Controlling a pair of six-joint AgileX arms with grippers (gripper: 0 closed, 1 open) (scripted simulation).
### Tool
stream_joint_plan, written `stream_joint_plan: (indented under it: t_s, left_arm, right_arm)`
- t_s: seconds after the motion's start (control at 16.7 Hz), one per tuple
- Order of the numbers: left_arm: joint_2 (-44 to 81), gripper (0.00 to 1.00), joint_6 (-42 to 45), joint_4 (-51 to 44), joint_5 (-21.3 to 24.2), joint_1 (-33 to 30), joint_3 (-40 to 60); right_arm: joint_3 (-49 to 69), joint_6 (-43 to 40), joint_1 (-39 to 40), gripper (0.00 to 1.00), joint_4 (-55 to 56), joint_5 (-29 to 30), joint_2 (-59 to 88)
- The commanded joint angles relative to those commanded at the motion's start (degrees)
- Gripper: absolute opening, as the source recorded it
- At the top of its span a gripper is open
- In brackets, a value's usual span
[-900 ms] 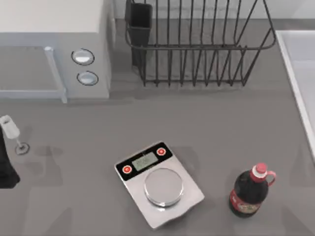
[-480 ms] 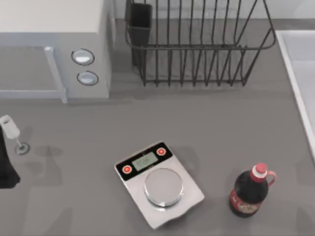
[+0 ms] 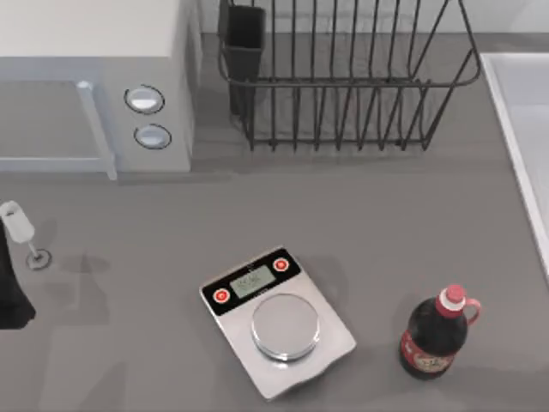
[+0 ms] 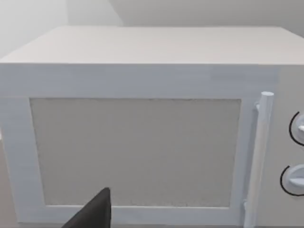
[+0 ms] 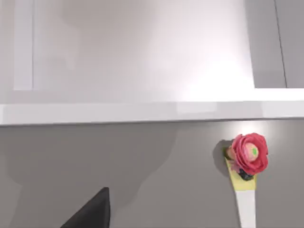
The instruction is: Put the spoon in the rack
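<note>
- Rack (image 3: 343, 82) at bench (image 3: 343, 223) far edge, centre-right; dark utensil cup (image 3: 244, 39) at its left corner, nearest microwave (image 3: 86, 77).
- Left arm (image 3: 10, 292) at bench's left edge, beside small stemmed white item (image 3: 21, 230).
- Left gripper (image 4: 92, 213) facing microwave door; open or closed: can't tell.
- Right gripper (image 5: 92, 211) over grey bench near pale sink; state: can't tell.
- Rose-topped utensil w/ yellow-white handle (image 5: 244, 171), prob. the spoon, flat on bench just beside sink edge, apart from right gripper, ungripped.
- Scale (image 3: 279, 322) front-centre; dark bottle w/ red cap (image 3: 436, 336) to its right.
</note>
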Motion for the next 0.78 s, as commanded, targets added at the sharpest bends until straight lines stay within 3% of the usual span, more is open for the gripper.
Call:
stream_joint_plan:
  t_s: [0.42,0.78]
  left_arm:
    - [0.0,1.0,0.0,0.0,0.0,0.0,0.0]
    - [0.0,1.0,0.0,0.0,0.0,0.0,0.0]
  right_arm:
    - [18.1,-11.4,-12.0,1.0,-20.0,0.1,27.9]
    - [22.9,-14.1,-14.9,1.0,-24.4,0.1,34.2]
